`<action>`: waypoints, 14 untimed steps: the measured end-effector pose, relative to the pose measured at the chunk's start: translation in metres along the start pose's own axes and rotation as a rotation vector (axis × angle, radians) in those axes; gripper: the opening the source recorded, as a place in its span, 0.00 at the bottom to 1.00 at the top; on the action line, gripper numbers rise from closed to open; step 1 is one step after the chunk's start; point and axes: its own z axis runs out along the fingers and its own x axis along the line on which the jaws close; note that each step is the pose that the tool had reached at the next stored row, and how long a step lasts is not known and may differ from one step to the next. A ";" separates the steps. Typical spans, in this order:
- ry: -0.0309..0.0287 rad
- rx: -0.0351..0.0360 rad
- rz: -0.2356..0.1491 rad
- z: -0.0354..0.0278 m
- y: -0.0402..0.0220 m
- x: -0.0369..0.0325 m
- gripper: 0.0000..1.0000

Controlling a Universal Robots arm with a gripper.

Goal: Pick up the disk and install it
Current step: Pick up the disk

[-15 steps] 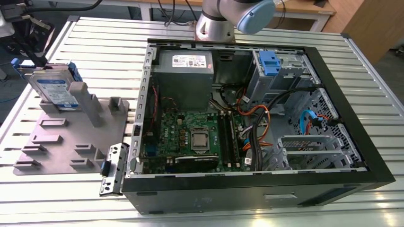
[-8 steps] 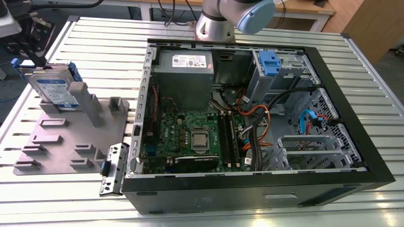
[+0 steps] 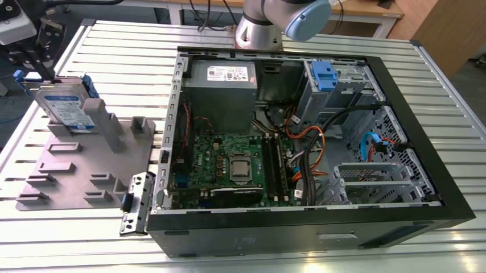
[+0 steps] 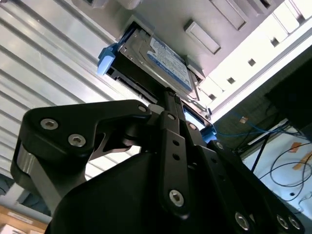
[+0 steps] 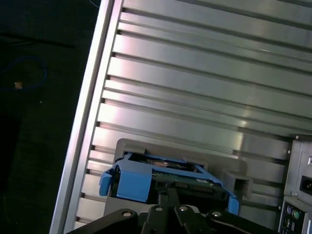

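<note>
The disk stands on edge in a slot of a grey plastic holder. The holder lies on the ribbed metal tabletop at the exterior view's left, just beside the open computer case. The disk's white-and-blue label faces the near side, and its blue side rails show at the top and along its far edge.

The gripper hangs over the far left corner of the tabletop with its tip down at the disk's upper edge. In the first wrist view the gripper meets the top edge of the disk between the two blue rail ends, with the holder beneath. In the second wrist view the gripper reaches the same edge of the disk, just beside the label. Whether the gripper is spread or pinching the disk cannot be told — the contact point is hidden behind its own black linkage.

The disk is not yet in the case. The case lies on its side with its inside open to view, showing a green circuit board at the near left. A grey power-supply box sits at the far left of the case, and an upright blue latch on a metal cage at the far right. The arm's base stands on the tabletop beyond the case's far wall.
</note>
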 end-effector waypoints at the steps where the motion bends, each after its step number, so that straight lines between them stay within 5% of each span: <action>1: 0.0009 -0.0004 -0.018 0.0000 0.0000 0.0000 0.11; 8: 0.0064 -0.0032 -0.144 0.0000 0.0000 0.0000 0.11; 14: 0.0077 -0.0032 -0.169 0.0000 0.0000 0.0000 0.11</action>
